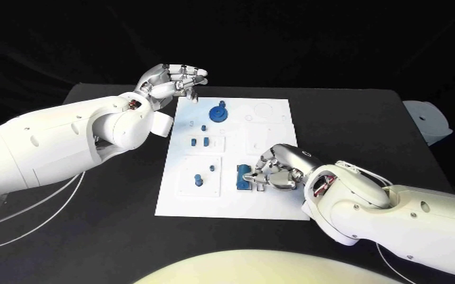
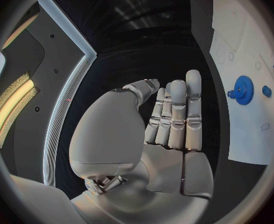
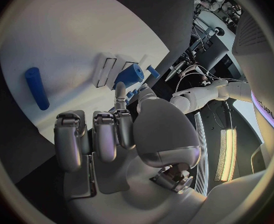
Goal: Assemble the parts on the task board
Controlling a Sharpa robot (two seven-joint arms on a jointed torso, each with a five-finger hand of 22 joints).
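Note:
The white task board (image 1: pixel 270 116) lies in the middle of the black table. A blue gear (image 1: pixel 219 112) stands near its far end, also in the left wrist view as the gear (image 2: pixel 242 88) beside a small blue part (image 2: pixel 266 91). Small blue parts (image 1: pixel 199 142) sit along the board's left half. My left hand (image 1: pixel 175 80) hovers over the board's far left corner, fingers straight and holding nothing (image 2: pixel 174 119). My right hand (image 1: pixel 280 165) is low over the near right part, fingers curled, one fingertip (image 3: pixel 120 92) against a blue block (image 1: pixel 246 177) (image 3: pixel 129 75). A blue cylinder (image 3: pixel 36 87) lies on the board.
A white rounded object (image 1: pixel 427 121) sits at the table's right edge. Thin white cables (image 1: pixel 47 205) trail over the table's left side under my left arm. Bare black table (image 1: pixel 360 113) surrounds the board.

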